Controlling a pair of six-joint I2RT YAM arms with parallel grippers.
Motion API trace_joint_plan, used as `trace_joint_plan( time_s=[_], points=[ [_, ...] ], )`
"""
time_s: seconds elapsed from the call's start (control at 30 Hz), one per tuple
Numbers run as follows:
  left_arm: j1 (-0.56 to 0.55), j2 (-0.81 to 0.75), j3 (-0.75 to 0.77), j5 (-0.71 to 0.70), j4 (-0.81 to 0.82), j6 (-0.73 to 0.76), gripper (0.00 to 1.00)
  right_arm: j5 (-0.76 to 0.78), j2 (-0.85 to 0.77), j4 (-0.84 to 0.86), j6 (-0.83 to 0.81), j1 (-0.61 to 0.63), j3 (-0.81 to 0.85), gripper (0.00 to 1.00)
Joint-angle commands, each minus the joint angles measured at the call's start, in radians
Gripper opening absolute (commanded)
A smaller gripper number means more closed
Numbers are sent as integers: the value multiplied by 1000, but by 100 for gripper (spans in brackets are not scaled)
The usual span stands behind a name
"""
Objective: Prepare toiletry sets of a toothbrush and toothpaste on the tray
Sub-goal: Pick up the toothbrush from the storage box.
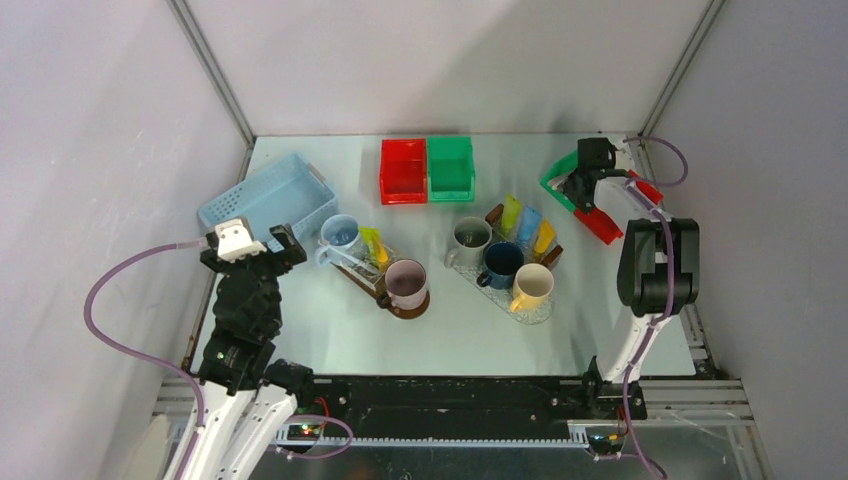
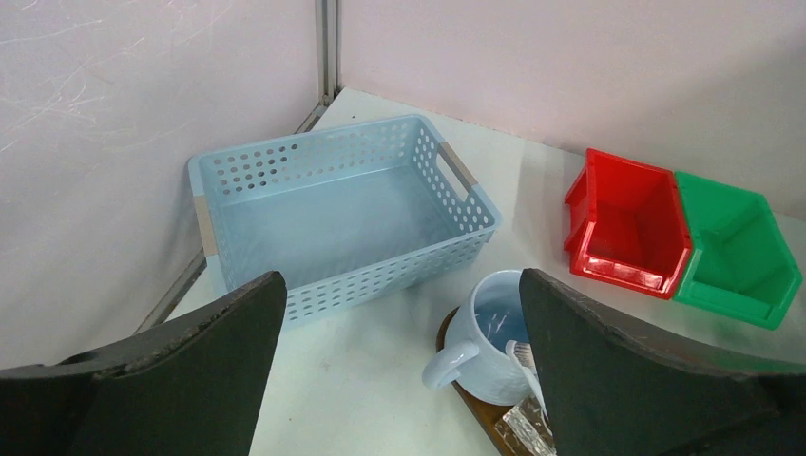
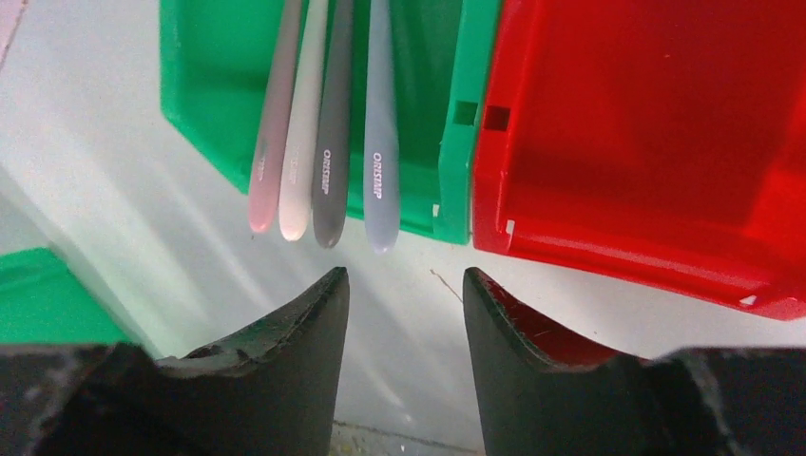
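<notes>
Hovering just short of the green bin (image 3: pixel 204 85), the right tool (image 3: pixel 404 277) holds its jaws narrowly apart, nothing between them. Four toothbrushes (image 3: pixel 309 142) lie side by side in that bin, their ends poking past its lip over the tabletop (image 3: pixel 124 209). A red bin (image 3: pixel 646 142) touches it. The left tool (image 2: pixel 399 285) gapes wide and empty near the blue basket (image 2: pixel 333 209). Green, blue and orange tubes (image 1: pixel 528 222) lie on a tray (image 1: pixel 556 254) beside mugs (image 1: pixel 500 262).
</notes>
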Motion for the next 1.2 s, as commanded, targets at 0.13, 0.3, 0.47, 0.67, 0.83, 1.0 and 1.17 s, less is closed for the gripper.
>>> trace_joint_plan(
  time_s=[0.13,0.3,0.47,0.67,0.83,1.0,1.17],
  points=[
    [-5,9,-12,-19,47,24,100,11,102,59,53,-2,83,45],
    [-5,17,-13,-18,49,24,100,1,133,70,69,-37,84,37],
    [-4,21,-15,-16,50,26,100,-4,134,73,70,-43,82,26],
    [-4,21,-16,-10,52,26,99,1,88,90,43,-43,59,6],
    [-5,16,-17,-7,54,25,100,3,22,98,-15,-41,35,0],
    [-5,8,-18,-2,52,22,100,12,-55,112,-78,-36,-1,0],
    [-5,0,-19,0,50,20,100,-11,-85,96,-110,-42,-10,14]
  ],
)
